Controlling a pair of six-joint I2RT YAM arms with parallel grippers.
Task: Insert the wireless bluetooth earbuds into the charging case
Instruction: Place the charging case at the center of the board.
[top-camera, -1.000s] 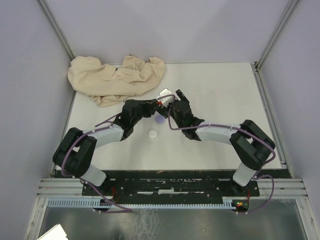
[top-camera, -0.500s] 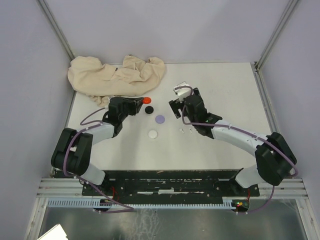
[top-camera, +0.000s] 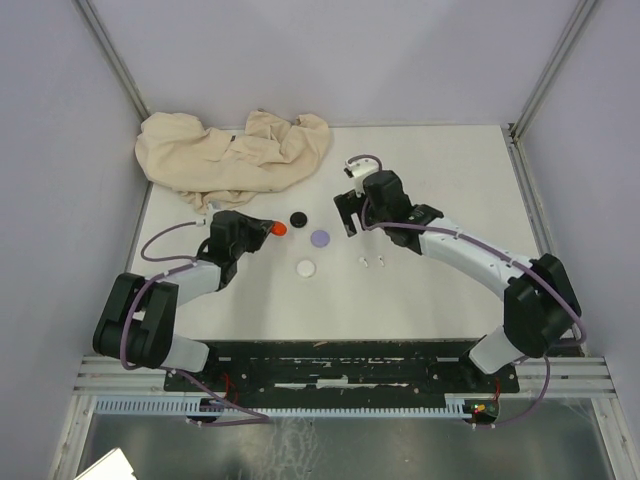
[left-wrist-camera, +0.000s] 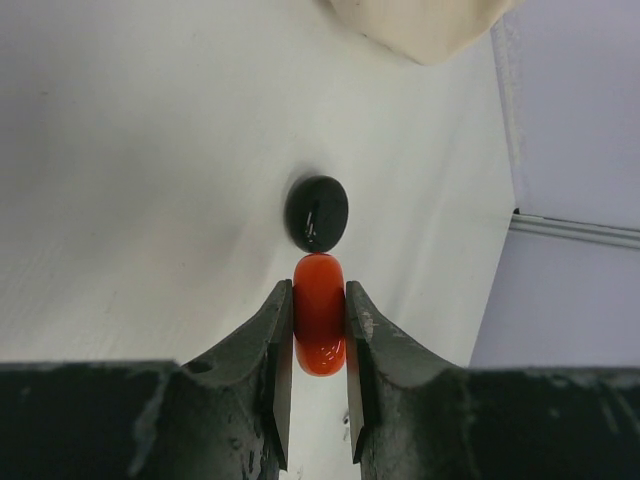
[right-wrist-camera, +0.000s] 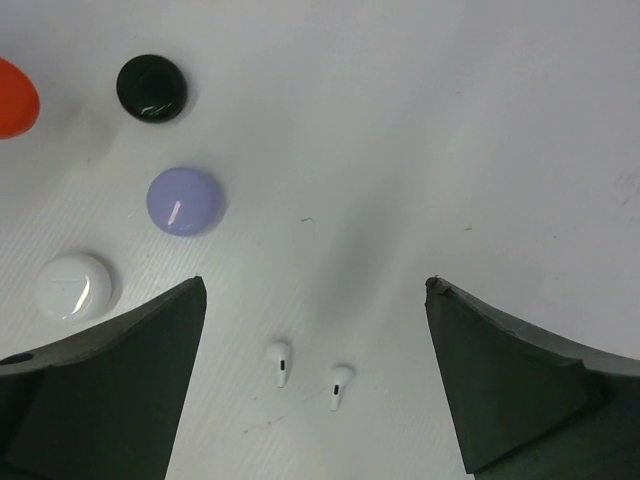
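My left gripper (left-wrist-camera: 318, 292) is shut on a red round charging case (left-wrist-camera: 320, 312), held on edge between both fingers; from above the case (top-camera: 279, 228) shows at the left arm's tip. Two white wireless bluetooth earbuds (right-wrist-camera: 281, 362) (right-wrist-camera: 340, 384) lie side by side on the table, stems toward me, also seen from above (top-camera: 363, 261) (top-camera: 381, 263). My right gripper (right-wrist-camera: 315, 285) hangs open above them, jaws wide and nothing between them; from above it (top-camera: 347, 214) sits just beyond the buds.
A black round case (top-camera: 298, 218), a pale purple one (top-camera: 320, 238) and a white one (top-camera: 306, 268) lie between the arms. The black case (left-wrist-camera: 317, 212) lies just beyond the red one. A crumpled beige cloth (top-camera: 230, 155) covers the far left. Walls enclose the table.
Both arms drew apart from the middle. The left gripper pulled back left with the red case. The right gripper stayed open and shifted over the two white earbuds, which show on the table.
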